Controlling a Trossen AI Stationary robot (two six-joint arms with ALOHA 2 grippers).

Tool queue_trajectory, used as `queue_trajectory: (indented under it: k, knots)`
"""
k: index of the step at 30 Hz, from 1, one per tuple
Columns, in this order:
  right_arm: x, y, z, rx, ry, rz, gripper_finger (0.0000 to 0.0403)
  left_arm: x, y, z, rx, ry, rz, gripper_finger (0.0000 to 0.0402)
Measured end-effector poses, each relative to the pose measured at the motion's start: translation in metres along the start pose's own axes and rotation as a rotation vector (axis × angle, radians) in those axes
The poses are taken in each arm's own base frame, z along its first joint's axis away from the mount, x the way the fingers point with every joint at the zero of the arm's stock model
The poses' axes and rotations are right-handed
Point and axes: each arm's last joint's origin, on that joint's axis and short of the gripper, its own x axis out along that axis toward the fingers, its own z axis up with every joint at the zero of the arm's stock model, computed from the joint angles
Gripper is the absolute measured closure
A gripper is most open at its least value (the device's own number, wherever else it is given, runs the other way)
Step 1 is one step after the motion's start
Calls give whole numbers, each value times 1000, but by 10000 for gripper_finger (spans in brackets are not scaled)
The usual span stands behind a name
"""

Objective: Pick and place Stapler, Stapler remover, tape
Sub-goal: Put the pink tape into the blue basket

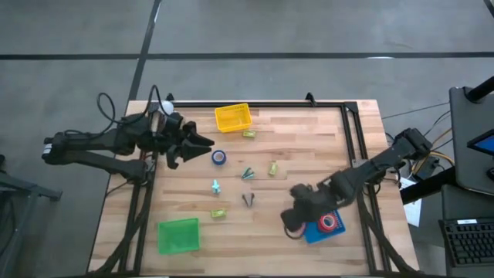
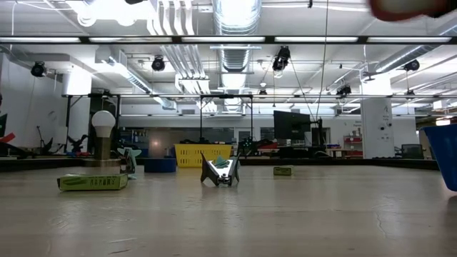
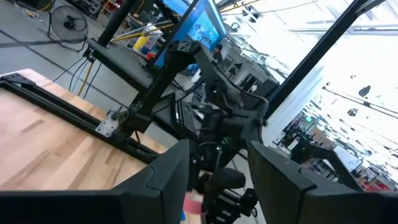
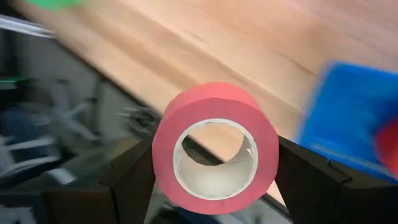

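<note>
A red tape roll (image 4: 216,147) sits clamped between the right gripper (image 4: 214,177)'s two dark fingers, its pale centre hole facing the wrist camera. In the high view this gripper (image 1: 297,222) hovers at about five o'clock on the wooden table (image 1: 309,147), just beside a blue tray (image 1: 318,230) holding another red tape roll (image 1: 329,223). A blue tape roll (image 1: 219,157) lies near centre. The left gripper (image 1: 202,144), at ten o'clock beside it, has fingers apart, empty. A yellow basket (image 1: 233,117) sits at twelve o'clock, a green tray (image 1: 178,235) at seven.
</note>
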Motion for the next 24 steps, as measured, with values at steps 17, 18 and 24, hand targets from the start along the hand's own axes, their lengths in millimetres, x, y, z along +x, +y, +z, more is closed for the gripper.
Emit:
queue_trajectory:
  k: [17, 18, 24]
  knots:
    - [52, -33, -16, 117, -15, -338, 122, 14, 7, -7, -35, 40, 30, 234]
    - [54, -34, -16, 119, -13, -361, 123, 14, 7, -7, -35, 40, 30, 234]
    - [68, -36, -15, 108, -3, -404, 116, 12, 6, -6, -35, 37, 24, 234]
